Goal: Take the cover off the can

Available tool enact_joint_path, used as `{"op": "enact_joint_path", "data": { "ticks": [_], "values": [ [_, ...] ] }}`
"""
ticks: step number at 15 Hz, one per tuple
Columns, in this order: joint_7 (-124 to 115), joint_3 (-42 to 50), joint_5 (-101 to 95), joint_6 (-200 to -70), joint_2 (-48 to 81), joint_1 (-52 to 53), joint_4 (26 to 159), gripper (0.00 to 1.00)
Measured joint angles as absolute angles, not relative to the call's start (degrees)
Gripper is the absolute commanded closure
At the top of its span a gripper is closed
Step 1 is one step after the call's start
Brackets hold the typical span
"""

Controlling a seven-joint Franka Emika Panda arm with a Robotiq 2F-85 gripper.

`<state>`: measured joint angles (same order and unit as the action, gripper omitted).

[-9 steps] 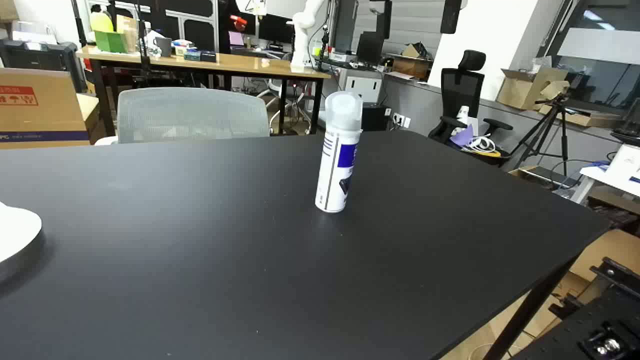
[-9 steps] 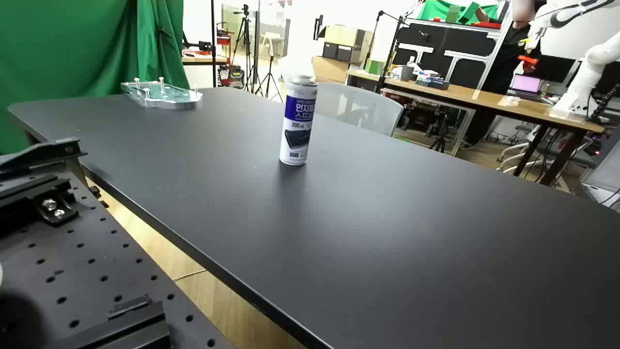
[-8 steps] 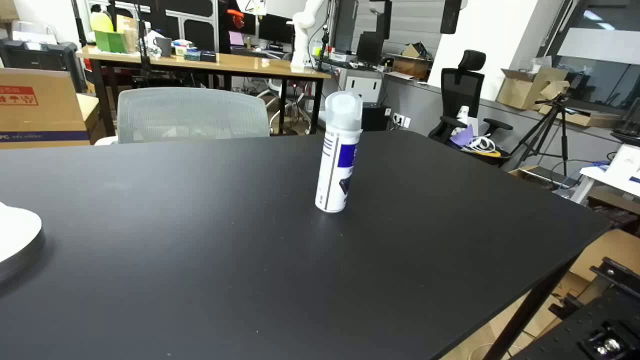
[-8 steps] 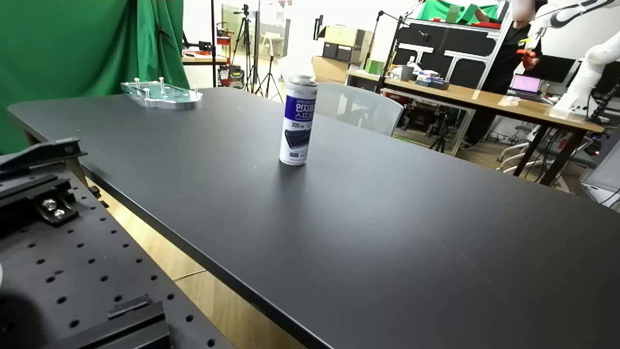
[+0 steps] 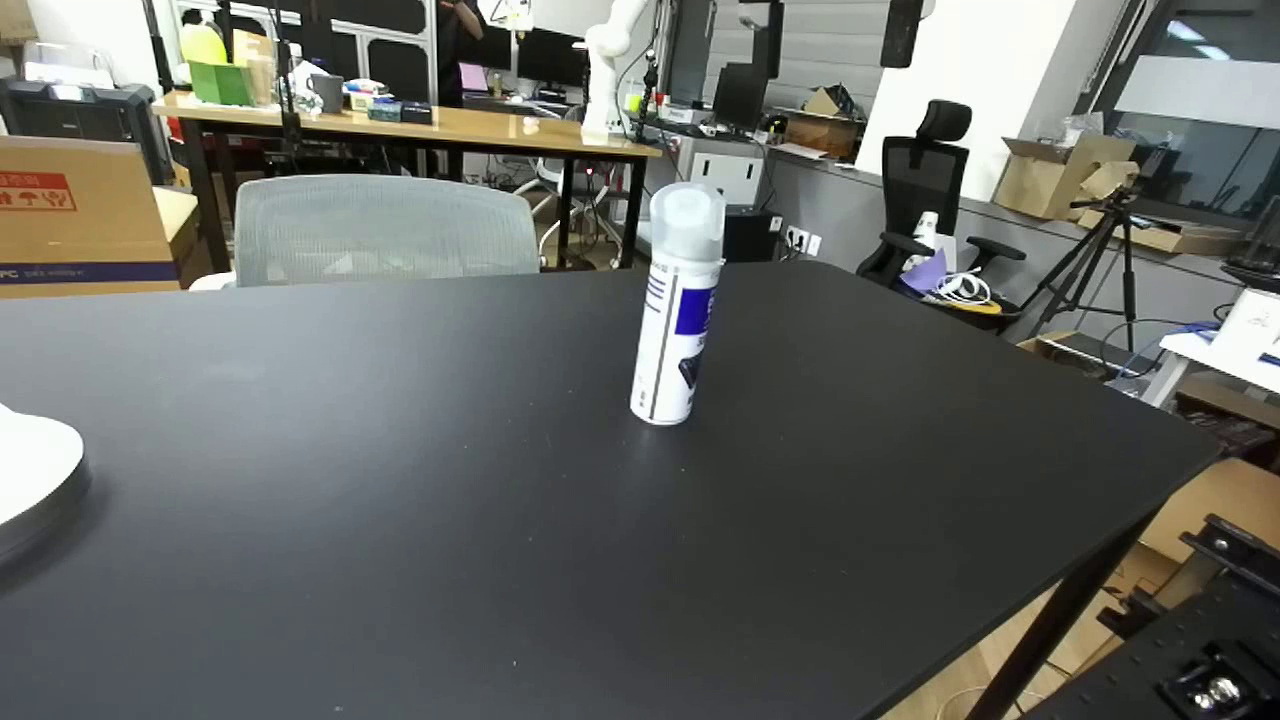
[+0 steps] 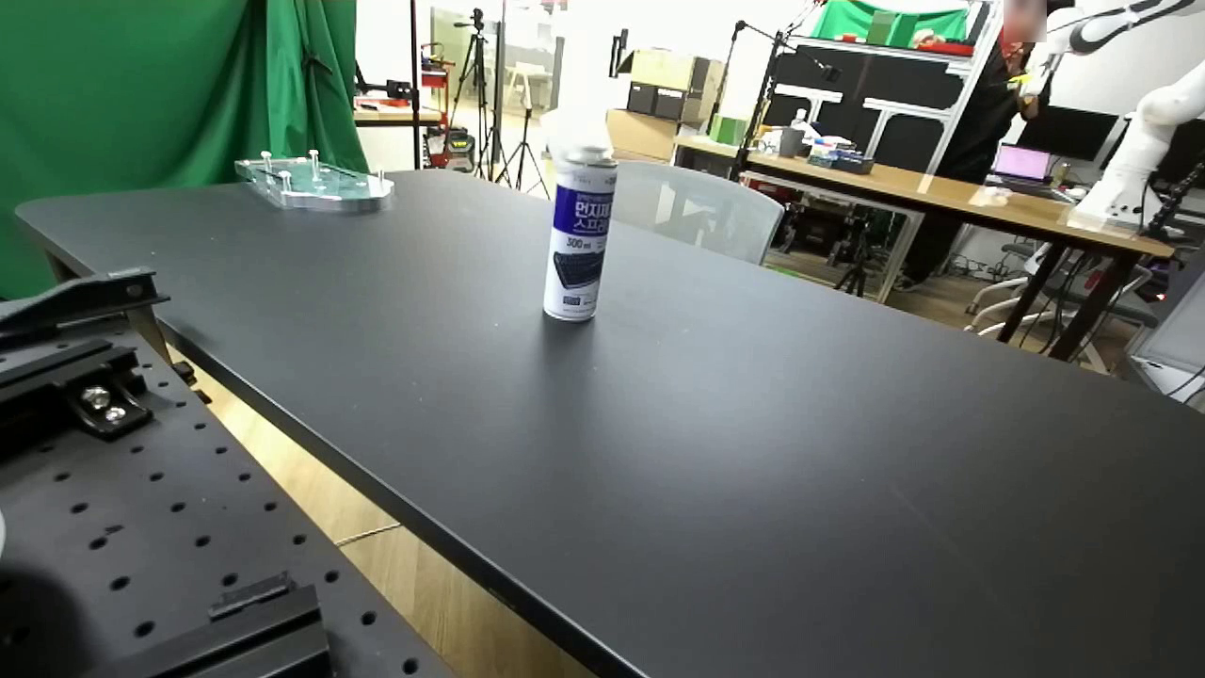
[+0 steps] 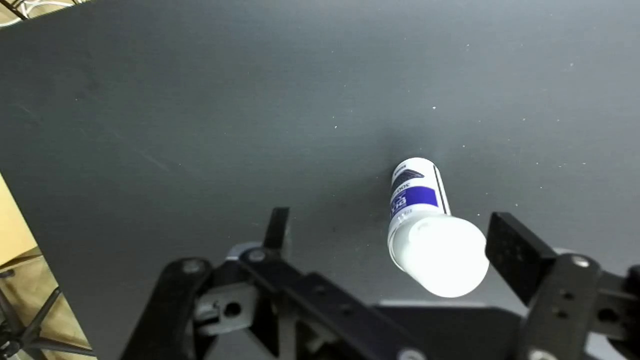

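The cover is seated on the can, which is stood upright on the worktop. The fingers are spread wide and nothing is held; in the wrist view the cover is framed between them, closer to the right one. If they were lowered uncentred, the slim can could be knocked over; if the cover is tightly fitted, can and cover might be lifted together. In both exterior views the can is set in from the visible edges; in an exterior view most room is offered on the left, toward a white plate.
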<state>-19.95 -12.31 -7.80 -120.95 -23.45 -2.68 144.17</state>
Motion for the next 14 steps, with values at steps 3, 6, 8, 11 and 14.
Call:
{"op": "enact_joint_path", "data": {
  "ticks": [3, 6, 8, 11, 14],
  "values": [
    [-19.95, -12.31, -7.80, -120.95, -23.45, -2.68, 144.17, 0.00],
    [-19.95, -12.31, -7.80, -120.95, -23.45, -2.68, 144.17, 0.00],
    [-19.95, -12.31, -7.80, -120.95, -23.45, -2.68, 144.17, 0.00],
    [-19.98, -12.29, -8.27, -121.09, -23.39, -2.66, 144.17, 0.00],
    [-19.07, -12.23, -12.36, -124.15, -21.87, -2.54, 144.10, 0.00]
  ]
}}
